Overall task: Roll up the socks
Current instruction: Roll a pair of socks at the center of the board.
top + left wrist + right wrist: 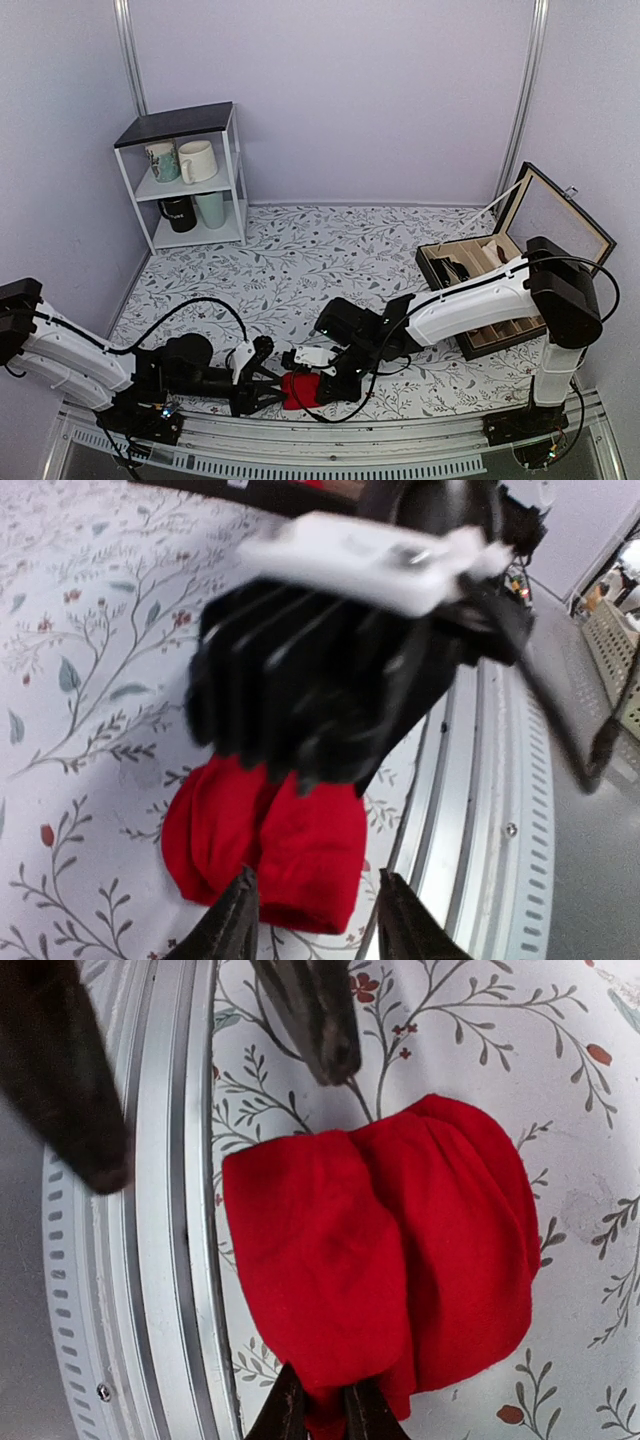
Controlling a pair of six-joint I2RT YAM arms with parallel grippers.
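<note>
The red socks (299,390) lie as a fist-sized roll on the flowered table near its front edge. They also show in the left wrist view (270,845) and the right wrist view (390,1250). My left gripper (312,930) is open, its fingers (235,930) astride the roll's near end without closing on it. My right gripper (325,1410) is shut on a fold of the socks at the roll's other end. In the top view both grippers meet at the roll, the left (268,392) from the left and the right (325,380) from the right.
A metal rail (330,455) runs along the table's front edge, right beside the roll. An open wooden box (510,280) with compartments stands at the right. A white shelf (190,175) with mugs stands at the back left.
</note>
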